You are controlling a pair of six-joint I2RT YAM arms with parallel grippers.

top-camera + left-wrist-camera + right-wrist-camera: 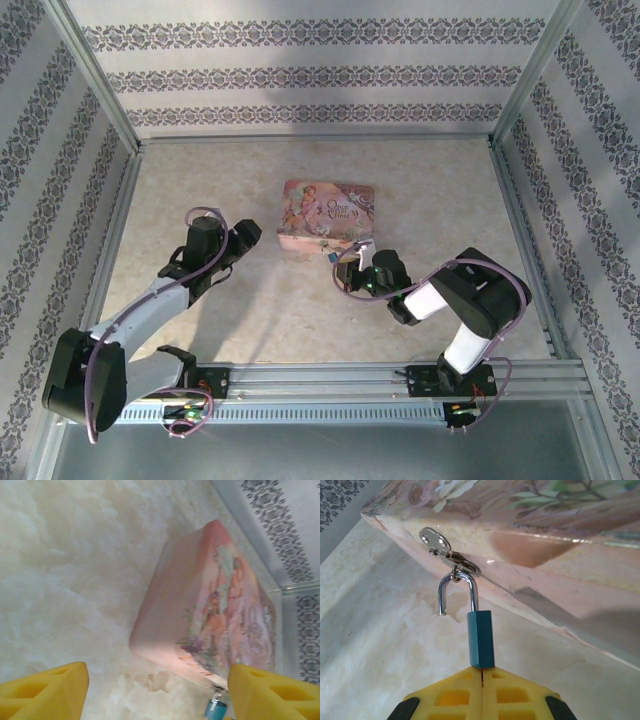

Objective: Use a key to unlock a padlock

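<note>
a robot lab test cell: patterned wallpaper panels (300,75) in an aluminium frame (95,75) enclose a marble-look table (200,190).

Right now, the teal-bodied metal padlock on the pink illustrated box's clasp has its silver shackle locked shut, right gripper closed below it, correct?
No. In the right wrist view the padlock has its shackle open, one leg free. It hangs on the pink box clasp, right gripper closed below.

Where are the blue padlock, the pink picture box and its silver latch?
small blue metal padlock (481,639): right wrist view, blue body.
pink illustrated box (328,212): top external view, lid.
silver metal latch (434,539): right wrist view, plate.
</note>
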